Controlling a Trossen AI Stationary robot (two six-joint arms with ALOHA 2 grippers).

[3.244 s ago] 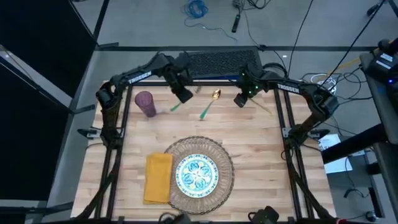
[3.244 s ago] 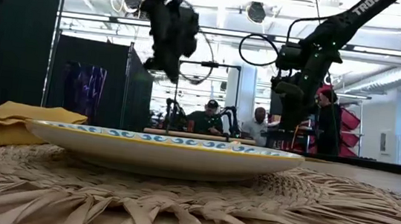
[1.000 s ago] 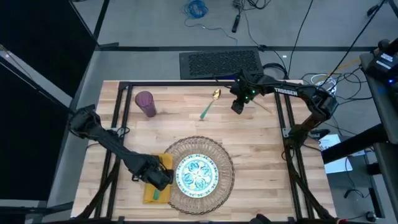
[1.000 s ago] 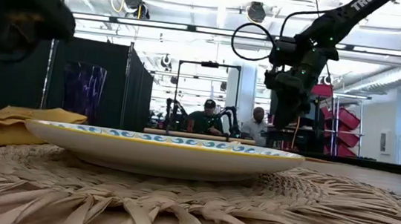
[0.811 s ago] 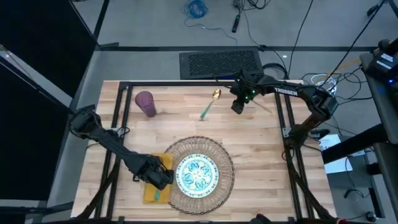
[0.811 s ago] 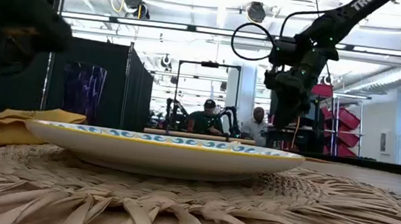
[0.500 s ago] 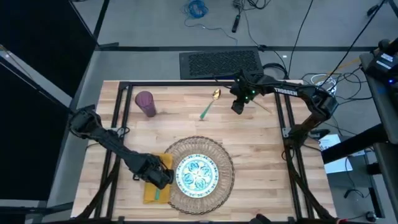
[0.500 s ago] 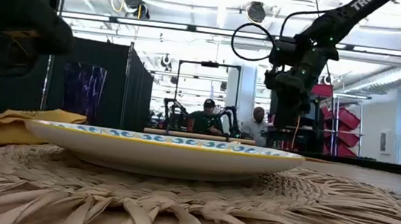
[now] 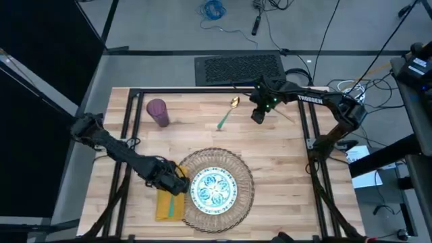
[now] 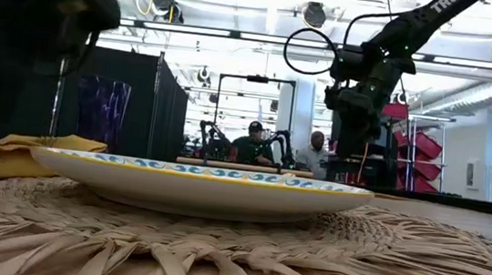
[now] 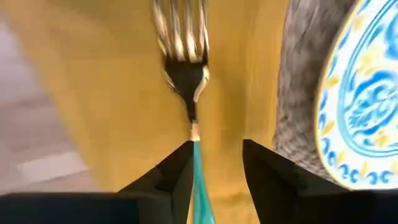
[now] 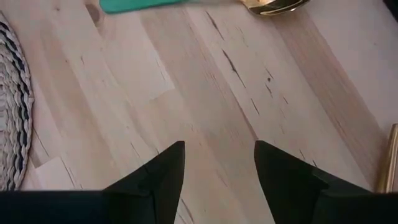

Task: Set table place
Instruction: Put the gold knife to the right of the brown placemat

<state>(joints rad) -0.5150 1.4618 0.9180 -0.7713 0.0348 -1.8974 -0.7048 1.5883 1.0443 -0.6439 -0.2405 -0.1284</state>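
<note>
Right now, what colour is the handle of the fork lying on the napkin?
Teal, with a gold head; the fork shows best in the left wrist view.

fork (image 11: 184, 68) on yellow napkin (image 9: 162, 203) | plate (image 9: 213, 189) centred on mat (image 9: 237, 164)

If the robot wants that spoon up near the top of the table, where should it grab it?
Probably the teal handle of the spoon, gripped from straight above across its width. It lies flat and clear on the table; the handle is slim, and the right gripper hovers open right beside it.
</note>
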